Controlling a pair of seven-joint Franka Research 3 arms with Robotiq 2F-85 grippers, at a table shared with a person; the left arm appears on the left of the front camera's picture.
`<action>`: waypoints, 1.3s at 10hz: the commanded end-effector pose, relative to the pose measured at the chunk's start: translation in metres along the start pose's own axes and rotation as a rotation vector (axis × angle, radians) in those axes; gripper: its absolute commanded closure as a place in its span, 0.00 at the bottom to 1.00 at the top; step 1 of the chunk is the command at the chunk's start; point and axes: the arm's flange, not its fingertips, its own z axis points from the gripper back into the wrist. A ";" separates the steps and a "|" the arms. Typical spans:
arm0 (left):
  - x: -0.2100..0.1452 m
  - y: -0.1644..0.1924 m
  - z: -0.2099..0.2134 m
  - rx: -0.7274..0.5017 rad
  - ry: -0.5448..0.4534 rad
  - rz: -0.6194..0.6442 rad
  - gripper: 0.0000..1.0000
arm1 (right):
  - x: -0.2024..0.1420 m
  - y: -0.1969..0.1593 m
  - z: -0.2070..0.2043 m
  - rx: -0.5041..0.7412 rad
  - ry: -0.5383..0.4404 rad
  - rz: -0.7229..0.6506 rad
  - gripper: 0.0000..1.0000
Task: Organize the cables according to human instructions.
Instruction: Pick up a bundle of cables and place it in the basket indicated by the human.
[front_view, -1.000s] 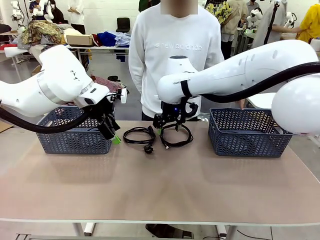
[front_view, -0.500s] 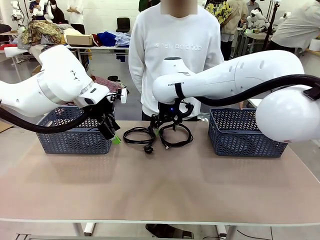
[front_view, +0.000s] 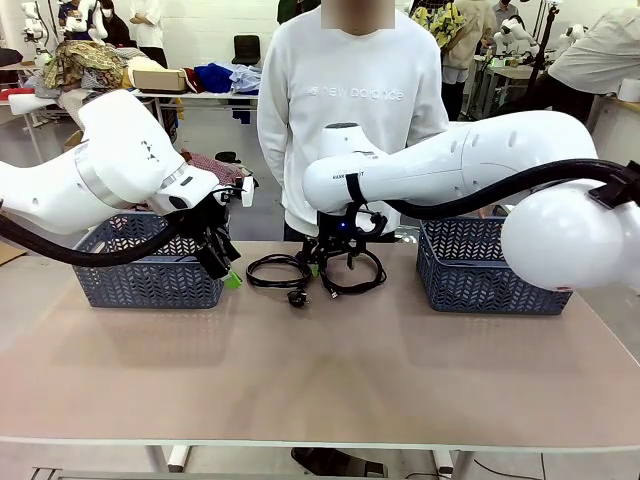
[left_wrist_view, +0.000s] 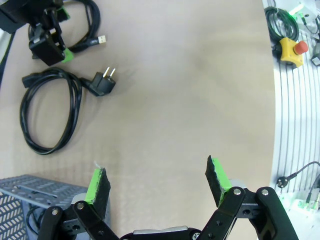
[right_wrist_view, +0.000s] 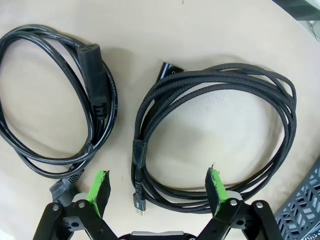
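Two black cables lie coiled side by side on the worktop (front_view: 320, 380), near its far edge and between two blue-grey lattice baskets. A person (front_view: 350, 120) in a white sweatshirt stands just behind them.

The power cord (right_wrist_view: 95, 75) is the coil nearer the left basket (front_view: 150, 285). Its round two-pin plug rests on the worktop just outside the loop, on the robot's side. The braided cable (right_wrist_view: 215, 77) is the coil nearer the right basket (front_view: 495, 285). It is wound in several turns, and a slim flat connector sticks out at its near edge. The two coils lie close together but do not overlap.

The right gripper (right_wrist_view: 155, 182) reaches in from the right and hangs low over the braided cable. Its jaws are spread wide and hold nothing. In the right wrist view the green pads straddle the near arc of that coil, with the flat connector just inside the left pad. Whether the pads touch the cable cannot be told.

The left gripper (left_wrist_view: 157, 175) hovers beside the left basket, apart from both cables. Its jaws are also spread and empty, over bare worktop.
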 end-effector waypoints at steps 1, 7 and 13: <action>0.000 0.001 0.001 0.001 -0.001 0.001 0.00 | 0.014 0.009 0.004 -0.038 0.001 -0.044 0.00; 0.000 0.001 0.001 0.001 -0.001 0.001 0.00 | 0.023 0.007 -0.004 -0.072 -0.028 -0.107 0.00; 0.000 0.001 0.001 0.001 -0.001 0.001 0.00 | 0.028 0.005 -0.009 -0.114 -0.051 -0.137 0.00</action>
